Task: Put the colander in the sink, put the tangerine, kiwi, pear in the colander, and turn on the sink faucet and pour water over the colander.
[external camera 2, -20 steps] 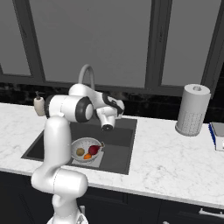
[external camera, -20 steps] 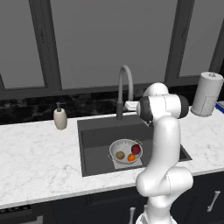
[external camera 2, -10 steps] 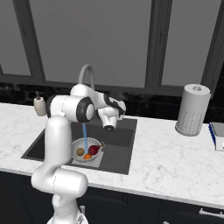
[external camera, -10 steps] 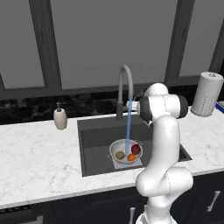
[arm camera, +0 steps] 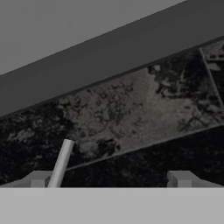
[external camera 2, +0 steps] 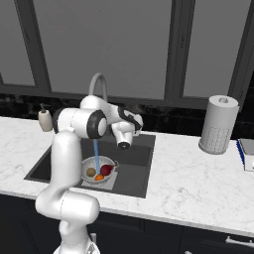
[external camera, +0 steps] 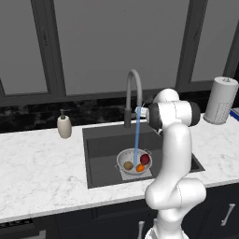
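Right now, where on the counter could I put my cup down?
The biggest bare patch is the white counter left of the sink, in front of the soap dispenser. Another lies between the sink and the paper towel roll. The sink middle is crowded: the colander holds the kiwi, tangerine and pear under running water.

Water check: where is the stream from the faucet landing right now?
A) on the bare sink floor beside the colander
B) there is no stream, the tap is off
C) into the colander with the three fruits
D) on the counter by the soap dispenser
C: in the left base view the blue water drops from the sink faucet straight into the colander holding the kiwi, tangerine and pear.
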Controlling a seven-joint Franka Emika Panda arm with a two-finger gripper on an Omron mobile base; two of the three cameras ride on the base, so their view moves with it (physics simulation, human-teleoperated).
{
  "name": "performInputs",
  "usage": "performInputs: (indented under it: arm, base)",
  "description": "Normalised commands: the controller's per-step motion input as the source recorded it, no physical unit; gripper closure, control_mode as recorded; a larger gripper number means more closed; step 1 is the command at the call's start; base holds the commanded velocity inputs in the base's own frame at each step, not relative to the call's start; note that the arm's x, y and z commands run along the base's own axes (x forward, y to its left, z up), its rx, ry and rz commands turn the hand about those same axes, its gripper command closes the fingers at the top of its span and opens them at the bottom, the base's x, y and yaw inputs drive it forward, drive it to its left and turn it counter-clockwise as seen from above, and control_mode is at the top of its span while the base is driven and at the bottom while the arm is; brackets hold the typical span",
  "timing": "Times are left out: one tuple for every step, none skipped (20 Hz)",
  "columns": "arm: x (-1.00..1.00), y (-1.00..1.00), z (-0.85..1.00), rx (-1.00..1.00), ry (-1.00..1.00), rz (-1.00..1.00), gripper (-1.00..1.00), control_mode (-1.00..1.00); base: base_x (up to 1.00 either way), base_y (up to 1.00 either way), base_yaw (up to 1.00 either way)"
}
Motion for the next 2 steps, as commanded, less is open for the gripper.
performInputs:
  arm:
    - [0.01,-0.73,0.00,0.03,0.00,0.00,-1.00,-1.00]
    - [0.00,-0.74,0.00,0.03,0.00,0.00,-1.00,-1.00]
  base:
    - [0.00,0.00,0.00]
    - [0.00,0.00,0.00]
